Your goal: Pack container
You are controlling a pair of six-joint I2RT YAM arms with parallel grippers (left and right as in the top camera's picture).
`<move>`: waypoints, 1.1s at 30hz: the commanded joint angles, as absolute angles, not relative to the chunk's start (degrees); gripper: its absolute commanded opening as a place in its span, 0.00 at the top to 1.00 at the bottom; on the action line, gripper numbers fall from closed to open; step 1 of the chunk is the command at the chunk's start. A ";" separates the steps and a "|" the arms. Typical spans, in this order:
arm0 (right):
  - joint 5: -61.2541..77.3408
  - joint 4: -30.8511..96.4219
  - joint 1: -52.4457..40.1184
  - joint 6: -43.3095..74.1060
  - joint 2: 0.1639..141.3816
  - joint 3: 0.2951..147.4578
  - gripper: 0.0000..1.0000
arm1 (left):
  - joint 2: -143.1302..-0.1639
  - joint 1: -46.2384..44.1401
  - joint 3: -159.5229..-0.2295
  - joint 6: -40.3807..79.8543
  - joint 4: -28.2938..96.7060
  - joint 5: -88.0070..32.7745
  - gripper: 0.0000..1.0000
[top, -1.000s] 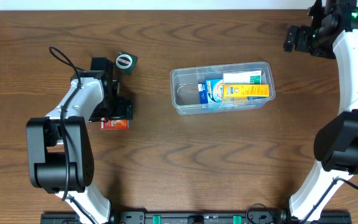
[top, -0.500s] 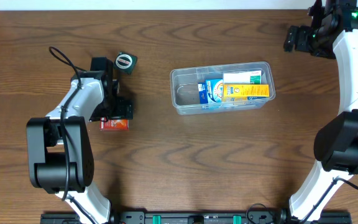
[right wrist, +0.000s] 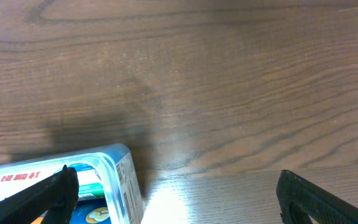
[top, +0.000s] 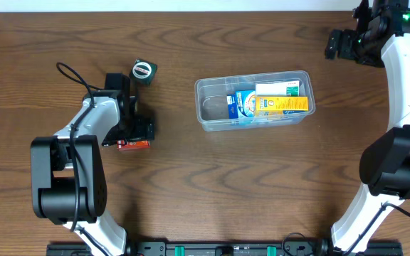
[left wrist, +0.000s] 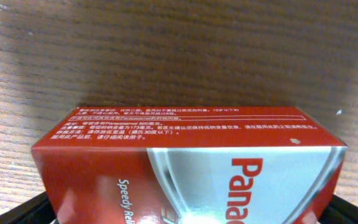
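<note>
Nearest, filling the left wrist view: red box (left wrist: 191, 168), flat on the table (top: 191, 185), long printed side up and square to the camera. Straddled by the left gripper (top: 137, 135), spread wide, one dark finger (left wrist: 11, 216) at each lower corner of that view, not clenched on anything; likely lined up so as to close across the narrow width. Whether touching the cardboard, cannot tell. Just beyond, near the same arm: small dark item (top: 144, 70) with a round ringed top, apart from the red box, seemingly waiting its turn. Further across, at mid-table: the container (top: 199, 99), clear tub with its long side left to right, holding a blue box (top: 242, 105), a yellow box (top: 282, 105) and a white-and-green box (top: 283, 88). All crowded toward its right end, leaving bare floor at the left, probably room for the red one. Farthest, past the tub's right end near the far edge: right gripper (top: 333, 45), released, agape, empty, parked well apart, presumably to keep out of the left arm's path.
</note>
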State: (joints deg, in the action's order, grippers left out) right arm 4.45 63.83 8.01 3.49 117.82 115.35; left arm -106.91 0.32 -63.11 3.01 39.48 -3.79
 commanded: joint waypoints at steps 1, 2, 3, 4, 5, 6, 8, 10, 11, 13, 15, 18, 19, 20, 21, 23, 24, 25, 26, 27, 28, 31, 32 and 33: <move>4.49 63.90 7.86 4.23 117.75 116.14 0.01 | -108.25 0.40 -61.34 7.11 38.46 -2.42 0.00; 4.49 63.90 7.86 4.23 117.75 116.14 0.01 | -108.25 0.40 -61.34 7.46 38.44 -2.39 0.01; 4.49 63.90 7.86 4.23 117.75 116.14 0.01 | -108.25 0.40 -61.34 7.46 38.44 -2.42 0.03; 4.49 63.90 7.86 4.23 117.75 116.14 0.01 | -108.25 0.43 -61.34 7.55 38.44 -2.42 0.05; 4.49 63.90 7.86 4.23 117.75 116.14 0.01 | -108.25 0.43 -61.34 7.62 38.44 -2.39 0.06; 4.49 63.90 7.86 4.23 117.75 116.14 0.01 | -108.25 0.43 -61.34 7.62 38.46 -2.39 0.06; 4.49 63.90 7.86 4.23 117.75 116.14 0.01 | -108.22 0.40 -61.36 7.62 38.46 -2.42 0.07; 4.49 63.90 7.86 4.23 117.75 116.14 0.01 | -108.22 0.43 -61.47 7.70 38.70 -2.46 0.07; 4.49 63.90 7.86 4.23 117.75 116.14 0.01 | -108.22 0.43 -61.54 7.86 38.83 -2.52 0.07; 4.49 63.90 7.86 4.23 117.75 116.14 0.01 | -108.22 0.43 -61.78 7.84 39.31 -3.09 0.08; 4.49 63.90 7.86 4.23 117.75 116.14 0.01 | -108.20 0.43 -62.22 7.84 39.86 -3.53 0.08; 4.49 63.90 7.86 4.23 117.75 116.14 0.01 | -108.14 0.43 -63.31 7.84 41.12 -3.53 0.08; 4.49 63.90 7.86 4.23 117.75 116.14 0.01 | -108.09 0.43 -63.81 7.84 41.63 -3.53 0.08; 4.49 63.90 7.86 4.23 117.75 116.14 0.01 | -107.98 0.43 -64.29 7.84 42.15 -3.53 0.08; 4.49 63.90 7.86 4.23 117.75 116.14 0.01 | -107.87 0.40 -64.88 7.81 42.74 -3.53 0.08; 4.49 63.90 7.86 4.23 117.75 116.14 0.01 | -107.63 0.40 -66.02 7.81 43.79 -3.53 0.08; 4.49 63.90 7.86 4.23 117.75 116.14 0.01 | -107.57 0.43 -66.50 7.81 44.25 -3.53 0.08; 4.49 63.90 7.86 4.23 117.75 116.14 0.01 | -107.44 0.40 -66.98 7.81 44.66 -3.53 0.08; 4.49 63.90 7.86 4.23 117.75 116.14 0.01 | -107.33 0.40 -67.46 7.81 45.04 -3.53 0.07; 4.49 63.90 7.86 4.23 117.75 116.14 0.01 | -107.18 0.40 -67.85 7.81 45.36 -3.55 0.08; 4.49 63.90 7.86 4.23 117.75 116.14 0.01 | -106.98 0.40 -68.23 7.81 45.63 -3.55 0.08; 4.49 63.90 7.86 4.23 117.75 116.14 0.01 | -106.21 0.40 -69.67 7.81 46.52 -3.77 0.07; 4.49 63.90 7.86 4.23 117.75 116.14 0.01 | -105.78 0.40 -70.19 7.81 46.74 -3.97 0.08; 4.49 63.90 7.86 4.23 117.75 116.14 0.01 | -105.38 0.40 -70.70 7.81 46.92 -4.14 0.08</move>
State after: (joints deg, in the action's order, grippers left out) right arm 4.45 63.83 8.01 3.49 117.82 115.35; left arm -106.94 0.32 -68.38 7.51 46.26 -3.92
